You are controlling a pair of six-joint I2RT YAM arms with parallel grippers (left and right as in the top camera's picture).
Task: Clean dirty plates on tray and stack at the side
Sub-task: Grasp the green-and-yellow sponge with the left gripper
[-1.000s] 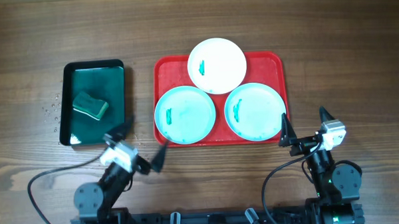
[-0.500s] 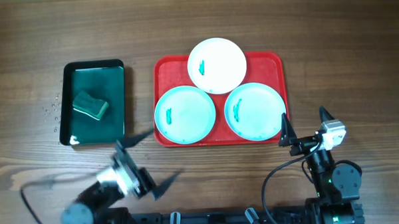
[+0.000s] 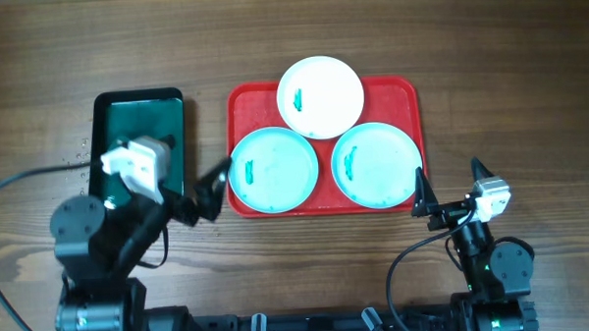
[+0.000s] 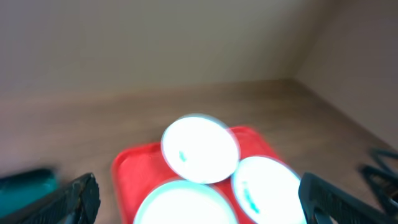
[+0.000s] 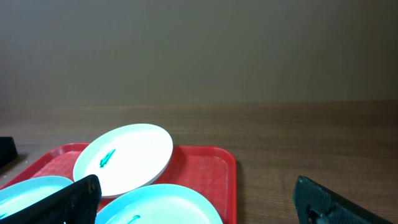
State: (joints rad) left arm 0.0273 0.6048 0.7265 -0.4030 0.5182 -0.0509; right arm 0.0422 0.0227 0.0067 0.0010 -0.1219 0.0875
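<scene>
dark wood tabletop [image 3: 526, 39] carries the red tray [image 3: 402, 91], and all three smeared plates lie on it: the white plate [image 3: 320, 96] at the far edge, the left turquoise plate [image 3: 273, 169] and right turquoise plate [image 3: 376, 164] nearer the arms. the left turquoise plate lies just right of the left gripper [image 3: 194, 161], whose fingers are spread wide and empty, so that arm looks best placed for it. the right gripper [image 3: 448, 180], also spread and empty, sits off the tray's near right corner.

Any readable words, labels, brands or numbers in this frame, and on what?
None can be read.
The plates, red tray and green tray carry no print; the green marks on the plates are smears.
Left wrist view is blurred.
</scene>
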